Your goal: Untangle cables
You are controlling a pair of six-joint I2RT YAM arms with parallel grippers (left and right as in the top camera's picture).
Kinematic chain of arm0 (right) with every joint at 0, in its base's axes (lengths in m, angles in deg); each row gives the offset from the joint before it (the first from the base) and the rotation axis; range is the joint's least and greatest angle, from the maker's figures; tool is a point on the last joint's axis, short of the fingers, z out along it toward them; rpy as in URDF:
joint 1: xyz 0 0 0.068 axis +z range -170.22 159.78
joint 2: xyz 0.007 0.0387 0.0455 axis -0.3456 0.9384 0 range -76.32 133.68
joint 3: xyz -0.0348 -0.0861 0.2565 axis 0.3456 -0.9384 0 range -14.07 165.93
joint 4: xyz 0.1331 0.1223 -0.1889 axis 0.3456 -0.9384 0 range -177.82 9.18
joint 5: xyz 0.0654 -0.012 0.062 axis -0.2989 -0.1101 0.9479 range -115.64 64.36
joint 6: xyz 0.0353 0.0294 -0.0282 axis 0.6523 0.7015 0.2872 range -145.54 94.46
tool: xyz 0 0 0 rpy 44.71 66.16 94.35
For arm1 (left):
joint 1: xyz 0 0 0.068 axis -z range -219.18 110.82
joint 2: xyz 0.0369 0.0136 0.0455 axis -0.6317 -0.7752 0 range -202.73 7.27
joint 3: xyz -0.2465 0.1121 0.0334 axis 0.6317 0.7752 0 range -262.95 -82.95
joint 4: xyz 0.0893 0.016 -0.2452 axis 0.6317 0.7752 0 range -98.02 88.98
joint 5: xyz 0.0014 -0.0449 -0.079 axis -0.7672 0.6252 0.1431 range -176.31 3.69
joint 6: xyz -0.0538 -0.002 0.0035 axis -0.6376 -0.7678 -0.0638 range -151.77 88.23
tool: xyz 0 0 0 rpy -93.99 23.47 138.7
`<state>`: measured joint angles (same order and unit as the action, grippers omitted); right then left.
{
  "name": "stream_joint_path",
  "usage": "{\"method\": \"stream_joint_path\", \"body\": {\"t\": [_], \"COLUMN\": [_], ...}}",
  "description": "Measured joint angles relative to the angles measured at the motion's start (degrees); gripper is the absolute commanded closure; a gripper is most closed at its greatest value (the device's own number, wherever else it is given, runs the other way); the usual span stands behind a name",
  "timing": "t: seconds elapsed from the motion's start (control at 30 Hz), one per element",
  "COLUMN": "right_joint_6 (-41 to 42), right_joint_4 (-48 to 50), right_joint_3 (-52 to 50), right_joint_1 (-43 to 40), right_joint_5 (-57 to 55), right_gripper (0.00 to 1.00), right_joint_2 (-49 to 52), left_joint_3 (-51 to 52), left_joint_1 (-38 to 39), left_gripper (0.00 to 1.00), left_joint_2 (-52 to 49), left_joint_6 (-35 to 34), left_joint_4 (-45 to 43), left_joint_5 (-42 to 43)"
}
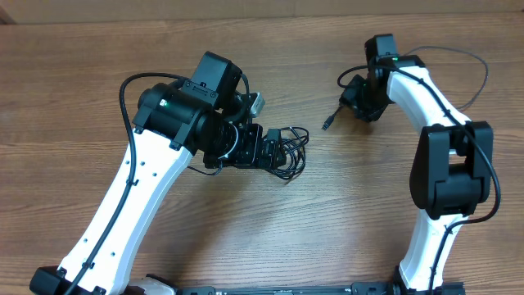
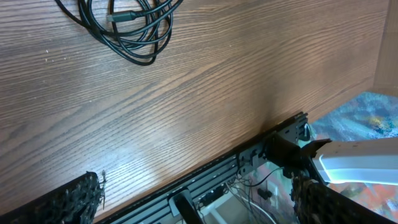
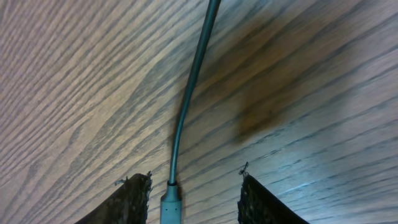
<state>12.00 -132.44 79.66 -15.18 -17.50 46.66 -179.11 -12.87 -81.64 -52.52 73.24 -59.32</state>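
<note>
The right gripper (image 3: 194, 200) stands part open, one pad on each side of a plug end (image 3: 170, 204) with a gap showing on both sides, so it has hold of nothing yet. The plug lies nearer one pad than the other. A squeeze from here could push it aside or catch only its edge, and it might slip out under a pull. The cord (image 3: 186, 106) runs straight out from between the pads across the table (image 1: 246, 49). The coiled bundle (image 1: 286, 152) lies well apart from the right gripper, on the left arm's side, so a hard tug could tighten any loops joined to this cord. The left gripper (image 2: 196, 199), wide open and empty, sits near the bundle.
</note>
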Motion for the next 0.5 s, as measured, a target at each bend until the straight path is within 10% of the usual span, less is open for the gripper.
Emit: {"method": "stream_joint_path", "body": {"t": [0.5], "right_joint_6": [1.4], "right_joint_4": [3.2], "right_joint_3": [0.0], "right_joint_1": [0.2], "right_joint_5": [0.6], "right_gripper": [0.56], "right_joint_2": [1.1], "left_joint_3": [0.0], "left_joint_1": [0.0], "left_gripper": [0.0], "left_joint_2": [0.0], "left_joint_6": [0.0], "left_joint_4": [-0.5], "left_joint_5": [-0.2]}}
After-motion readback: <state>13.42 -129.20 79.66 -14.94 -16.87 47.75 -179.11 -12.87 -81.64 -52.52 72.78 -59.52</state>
